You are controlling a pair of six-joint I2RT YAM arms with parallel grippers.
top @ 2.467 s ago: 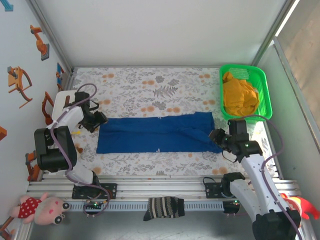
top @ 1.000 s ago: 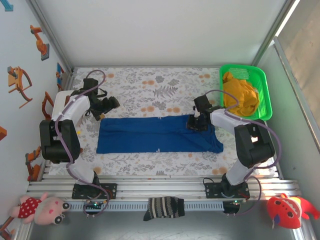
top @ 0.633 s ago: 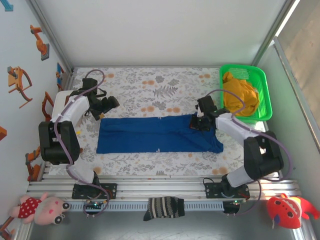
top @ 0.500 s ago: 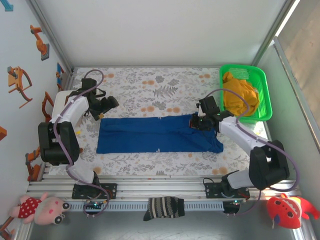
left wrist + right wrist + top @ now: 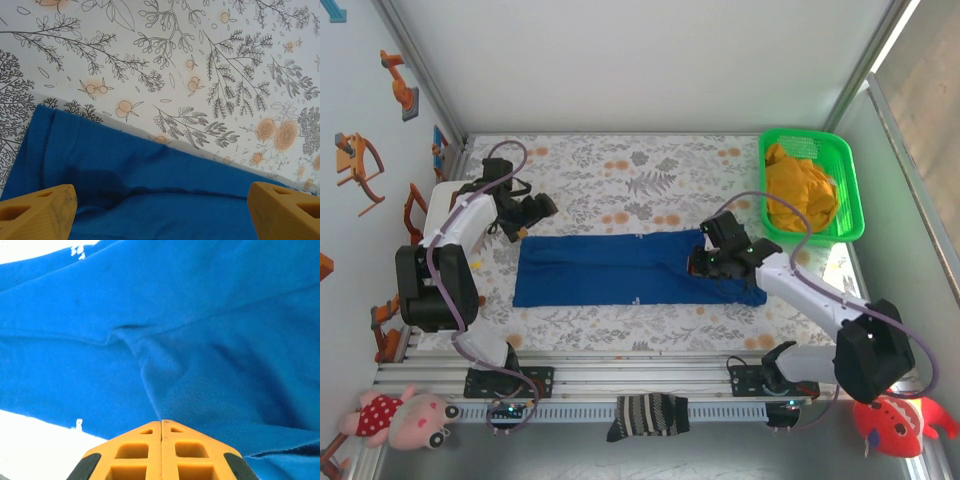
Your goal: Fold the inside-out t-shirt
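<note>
The shirt [image 5: 620, 270] is being left as a long flat band across the table [image 5: 620, 165], reaching from just under the left fingers [image 5: 35, 210] to a little past the right fingers [image 5: 160, 452]. None of its cloth is being gripped by the right fingers, which are being pressed together with a ridge of fabric running under their tips. The left fingers are being held wide apart above the shirt's far edge, with nothing between them. For a clean fold, the right end, once gripped, is probably best carried low and straight toward the left fingers, so that it is being laid edge on edge rather than dragged into a bunch. The end under the left fingers could be pinned meanwhile. The wrinkle ahead of the right tips is being read as slack that needs smoothing. A green basket [image 5: 848, 170] with a yellow garment [image 5: 798, 195] is being kept beyond and to the right of the right fingers, near enough that the arm's swing is worth watching. A sock [image 5: 648, 415] is being left on the rail well behind both sets of fingers, off the path.
</note>
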